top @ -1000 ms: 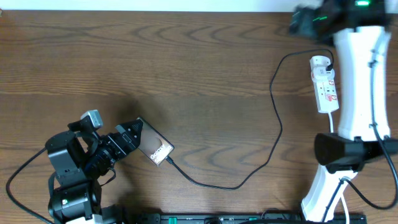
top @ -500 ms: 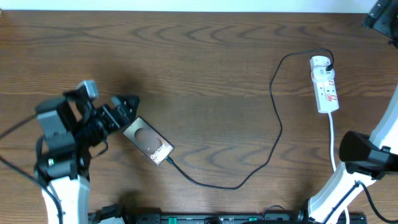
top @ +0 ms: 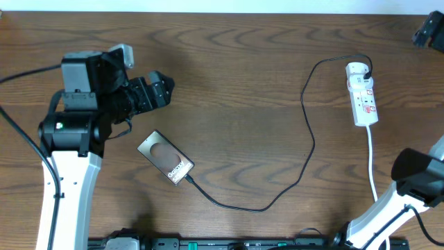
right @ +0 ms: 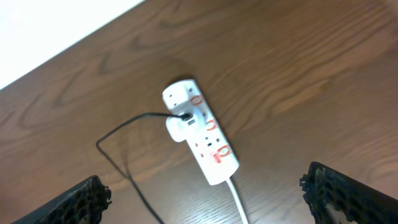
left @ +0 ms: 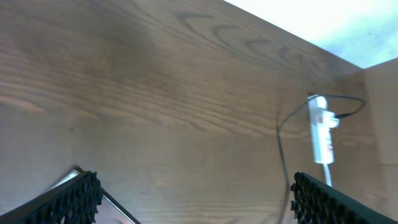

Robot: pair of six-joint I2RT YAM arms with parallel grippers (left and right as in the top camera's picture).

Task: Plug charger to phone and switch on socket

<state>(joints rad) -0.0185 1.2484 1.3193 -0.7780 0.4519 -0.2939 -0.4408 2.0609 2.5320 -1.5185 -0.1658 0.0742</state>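
The phone (top: 165,157) lies flat on the table, bronze face up; a corner of it shows in the left wrist view (left: 118,211). The charger's black cable (top: 305,132) runs from the phone's lower end in a loop to the socket (top: 362,94), where its black plug (right: 185,118) sits in the rounded end. The tip at the phone looks inserted. My left gripper (top: 156,90) is open and empty, up and left of the phone (left: 199,205). My right gripper (top: 429,31) is open and empty, high above the socket (right: 199,134), with its fingers wide apart (right: 211,205).
The socket's white lead (top: 372,163) runs down toward the table's front edge. The right arm's white base (top: 416,180) stands at the right edge. A black rail (top: 243,244) runs along the front edge.
My left gripper has moved up and away to the back. My right arm has pulled back from the socket to the far right corner.
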